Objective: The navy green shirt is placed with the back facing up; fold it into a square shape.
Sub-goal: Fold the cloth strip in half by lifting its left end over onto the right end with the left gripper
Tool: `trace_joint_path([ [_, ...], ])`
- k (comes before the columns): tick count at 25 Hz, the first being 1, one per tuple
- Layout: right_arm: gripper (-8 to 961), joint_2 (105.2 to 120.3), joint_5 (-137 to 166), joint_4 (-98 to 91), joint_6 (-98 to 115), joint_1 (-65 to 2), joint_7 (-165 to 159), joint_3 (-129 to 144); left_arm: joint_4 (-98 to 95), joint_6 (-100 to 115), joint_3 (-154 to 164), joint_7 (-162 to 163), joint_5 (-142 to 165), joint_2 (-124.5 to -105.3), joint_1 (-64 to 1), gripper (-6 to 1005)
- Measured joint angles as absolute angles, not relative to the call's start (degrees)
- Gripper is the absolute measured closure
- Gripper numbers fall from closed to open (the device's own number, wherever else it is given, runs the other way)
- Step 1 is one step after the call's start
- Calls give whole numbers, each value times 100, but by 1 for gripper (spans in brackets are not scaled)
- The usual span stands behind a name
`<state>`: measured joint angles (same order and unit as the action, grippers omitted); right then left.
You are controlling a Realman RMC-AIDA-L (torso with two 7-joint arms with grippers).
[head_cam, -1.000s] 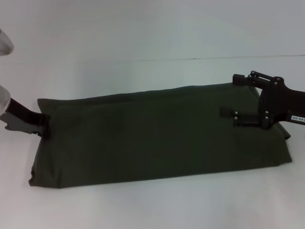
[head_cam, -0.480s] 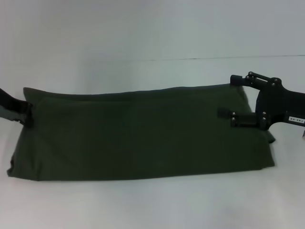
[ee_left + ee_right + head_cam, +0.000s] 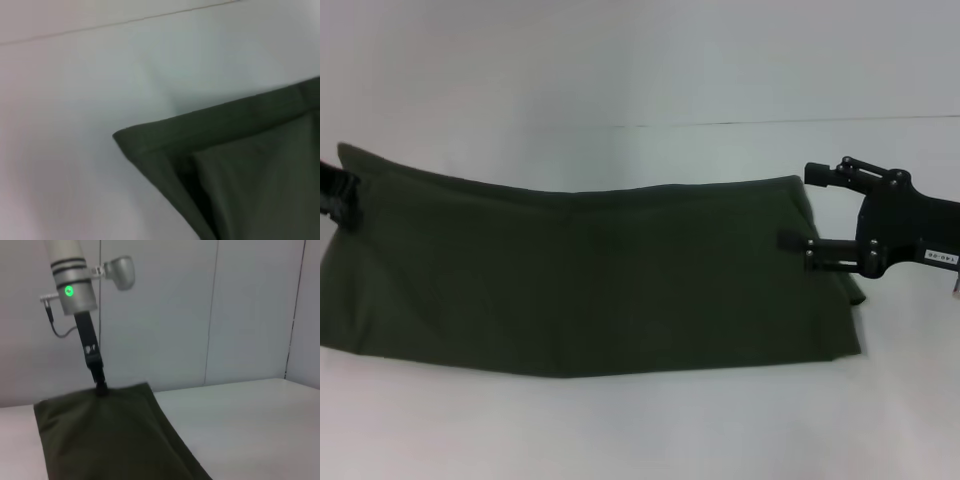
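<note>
The navy green shirt point(image 3: 590, 275) shows as a wide, dark olive folded band stretched across the white table, plain side up. My left gripper point(image 3: 342, 195) is at the far left edge, shut on the shirt's upper left corner, which is raised. The right wrist view shows that gripper point(image 3: 101, 385) pinching the far edge of the shirt point(image 3: 110, 440). My right gripper point(image 3: 796, 205) stands open at the shirt's right end. Its lower finger point(image 3: 820, 250) lies over the cloth and its upper finger point(image 3: 830, 172) is by the top edge. The left wrist view shows only a folded shirt corner point(image 3: 225, 170).
The white table point(image 3: 640, 430) surrounds the cloth, with a thin seam line point(image 3: 770, 122) behind it. Grey wall panels point(image 3: 250, 315) rise beyond the table. The left arm's silver wrist with a green light point(image 3: 72, 290) stands above the far edge.
My left gripper has pulled the shirt's left corner leftward and upward. The whole shirt has slid left and its right end has drawn back from under the right gripper, which has barely moved.
</note>
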<state>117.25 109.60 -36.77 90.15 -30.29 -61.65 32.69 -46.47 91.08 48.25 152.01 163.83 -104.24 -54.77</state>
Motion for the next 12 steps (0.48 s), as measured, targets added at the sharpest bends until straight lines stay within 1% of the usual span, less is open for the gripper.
trace_joint_path([
  [8, 12, 11759, 10960, -3690, 9056, -2907, -6114, 3269, -5205, 9859, 5127, 15427, 16383, -10232, -5760, 988],
  [12, 12, 11775, 10960, -3703, 9046, -2835, -6109, 3269, -5377, 10089, 5246, 15524, 16383, -10096, -5926, 988],
])
